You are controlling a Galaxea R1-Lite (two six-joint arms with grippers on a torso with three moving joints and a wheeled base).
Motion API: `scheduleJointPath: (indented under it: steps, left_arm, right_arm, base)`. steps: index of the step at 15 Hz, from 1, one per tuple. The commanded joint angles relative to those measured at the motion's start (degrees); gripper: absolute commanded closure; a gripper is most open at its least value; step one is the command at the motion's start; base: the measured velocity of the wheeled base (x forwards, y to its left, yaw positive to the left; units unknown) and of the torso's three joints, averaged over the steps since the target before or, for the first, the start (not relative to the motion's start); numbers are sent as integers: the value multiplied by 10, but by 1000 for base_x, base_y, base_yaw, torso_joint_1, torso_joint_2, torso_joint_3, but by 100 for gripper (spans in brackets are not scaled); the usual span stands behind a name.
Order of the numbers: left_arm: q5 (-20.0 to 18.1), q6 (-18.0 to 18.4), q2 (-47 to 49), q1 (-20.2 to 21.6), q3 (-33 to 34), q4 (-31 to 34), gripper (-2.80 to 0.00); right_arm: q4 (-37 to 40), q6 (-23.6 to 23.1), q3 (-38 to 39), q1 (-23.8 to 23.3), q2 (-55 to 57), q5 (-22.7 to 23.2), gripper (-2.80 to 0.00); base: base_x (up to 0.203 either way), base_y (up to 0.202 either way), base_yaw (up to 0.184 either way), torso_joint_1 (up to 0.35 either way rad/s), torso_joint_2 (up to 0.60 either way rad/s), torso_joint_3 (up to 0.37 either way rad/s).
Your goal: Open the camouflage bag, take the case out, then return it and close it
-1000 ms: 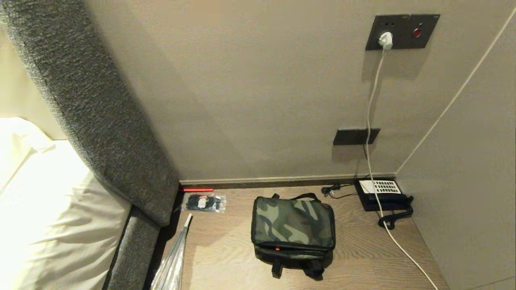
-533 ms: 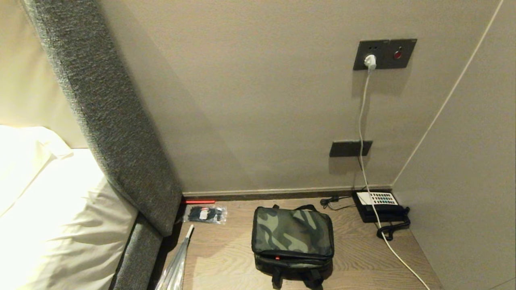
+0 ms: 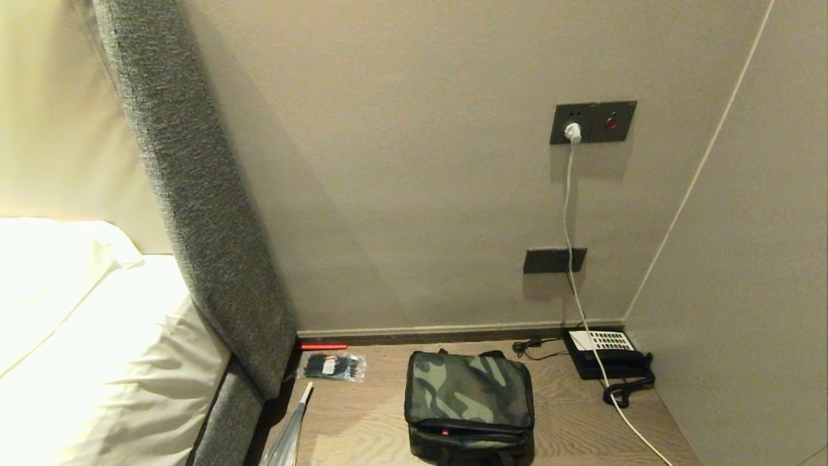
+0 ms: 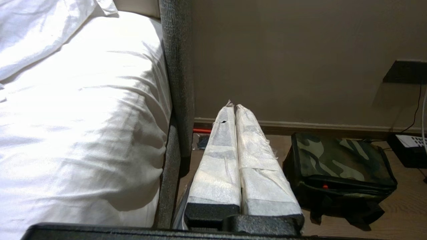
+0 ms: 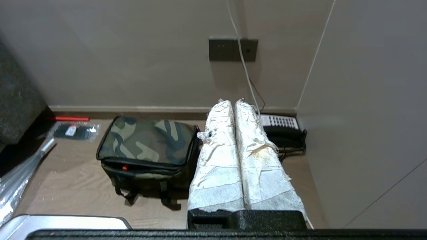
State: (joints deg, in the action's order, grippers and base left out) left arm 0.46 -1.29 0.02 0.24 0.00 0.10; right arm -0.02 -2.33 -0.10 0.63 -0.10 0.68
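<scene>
- The bag [image 3: 469,401] sits zipped on the wooden floor [image 3: 362,433], lid up, at the bottom edge of the head view with its front cut off by the frame
- No case on show; I judge it's inside the shut bag, so nothing of the task is done
- Neither arm shows in the head view; each appears only in its own wrist view, held back short of the bag
- Left gripper [image 4: 232,106]: wrapped fingers pressed together, nothing between them; the bag [image 4: 340,163] lies off to its right and ahead
- Right gripper [image 5: 231,101]: fingers together too, empty; the bag [image 5: 146,141] lies to its left and ahead, just beside the line of the fingers
- Long axis runs left to right along the wall, the zip line with its red pull [image 5: 125,168] on the side facing the robot
- By my reckoning the bag sits between the two arms, the right a shade closer
- Room: open wood to the bag's left up to the packet [image 3: 332,367] and the umbrella [image 3: 288,433]; tighter on the right, where the phone [image 3: 605,353] and white cable [image 3: 621,414] crowd the corner wall
- Behind, the bag stands near the skirting; approach looks best from the front or above
</scene>
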Motion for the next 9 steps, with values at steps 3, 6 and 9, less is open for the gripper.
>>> scheduleJointPath:
  steps: [3, 6, 9]
  left_arm:
    - [0, 0, -1, 0, 2, 0, 0]
    - [0, 1, -1, 0, 2, 0, 0]
    - [0, 5, -1, 0, 2, 0, 0]
  right_arm:
    - [0, 0, 0, 0, -3, 0, 0]
    - [0, 0, 0, 0, -3, 0, 0]
    - [0, 0, 0, 0, -3, 0, 0]
  base:
    - [0, 0, 0, 4, 5, 199]
    - [0, 0, 0, 3, 4, 199]
    - [0, 0, 0, -2, 0, 83]
